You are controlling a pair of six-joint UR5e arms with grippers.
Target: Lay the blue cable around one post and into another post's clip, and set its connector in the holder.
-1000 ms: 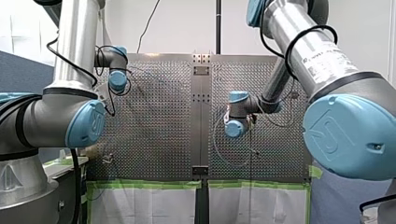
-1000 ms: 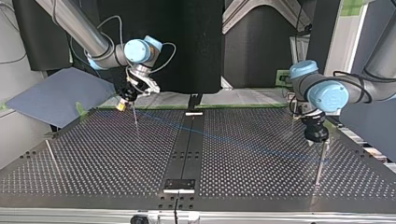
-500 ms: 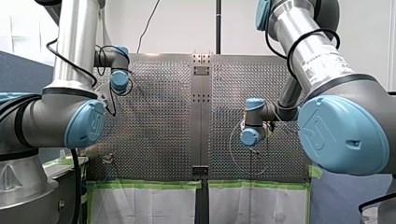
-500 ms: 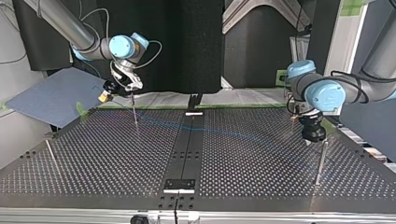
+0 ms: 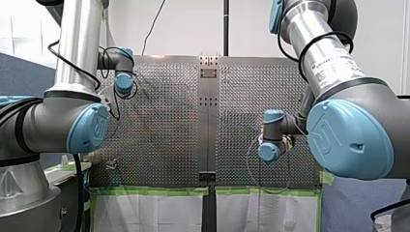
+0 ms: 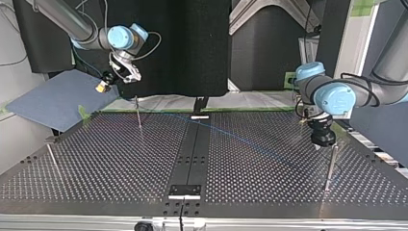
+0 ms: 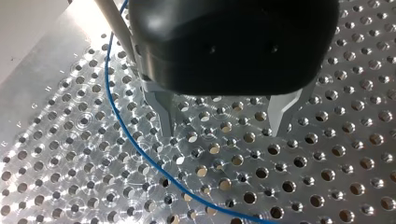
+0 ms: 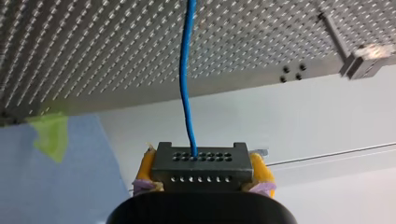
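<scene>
My right claw (image 8: 204,170) pinches the connector (image 8: 201,158) between yellow pads, and the blue cable (image 8: 186,79) runs straight ahead from it to the tabletop (image 8: 116,56). My left claw (image 7: 223,132) hangs spread and empty, with the cable curving just beside it.

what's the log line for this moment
right pincer: shut on connector | left pincer: open, empty | cable: runs from connector over table
</scene>
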